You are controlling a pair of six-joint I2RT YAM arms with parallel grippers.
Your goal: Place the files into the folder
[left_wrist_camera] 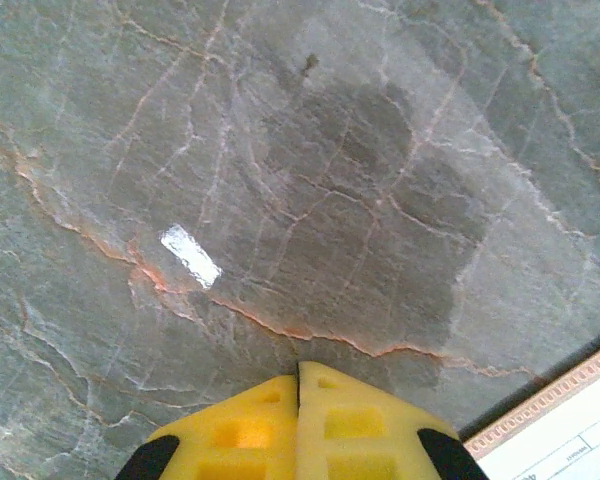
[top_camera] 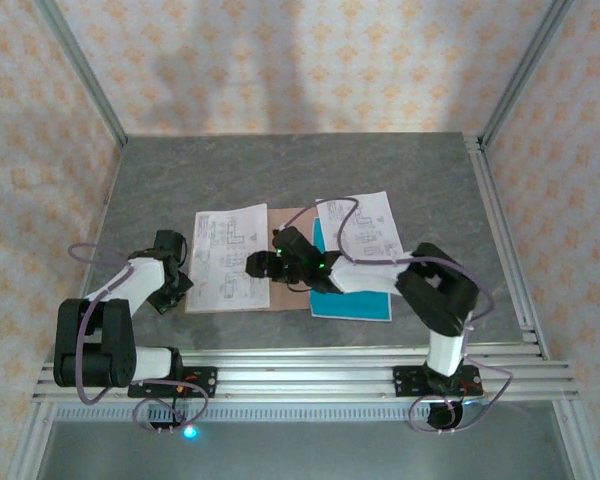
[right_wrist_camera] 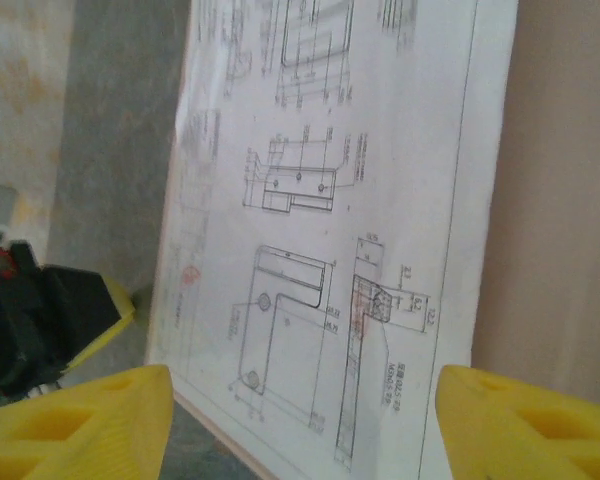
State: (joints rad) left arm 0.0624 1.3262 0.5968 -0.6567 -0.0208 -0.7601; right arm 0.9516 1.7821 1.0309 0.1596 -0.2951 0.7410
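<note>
text: none legible | printed sheet (right_wrist_camera: 320, 250): drawing labels too blurred to read

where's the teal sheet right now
Top view: the teal-blue sheet lies right of centre, beside the folder, partly under a white printed sheet and the right arm.

The table (left_wrist_camera: 330, 150) is grey-green stone veined with rusty orange. The folder (top_camera: 288, 218) is plain pinkish-brown. The white sheets (top_camera: 230, 258) carry black line drawings, and the teal-blue sheet (top_camera: 355, 303) is unpatterned. The left gripper (left_wrist_camera: 298, 380) and right gripper (right_wrist_camera: 300, 410) are yellow-fingered. The wallpaper (top_camera: 280, 60) is cream with orange floral motifs.
</note>
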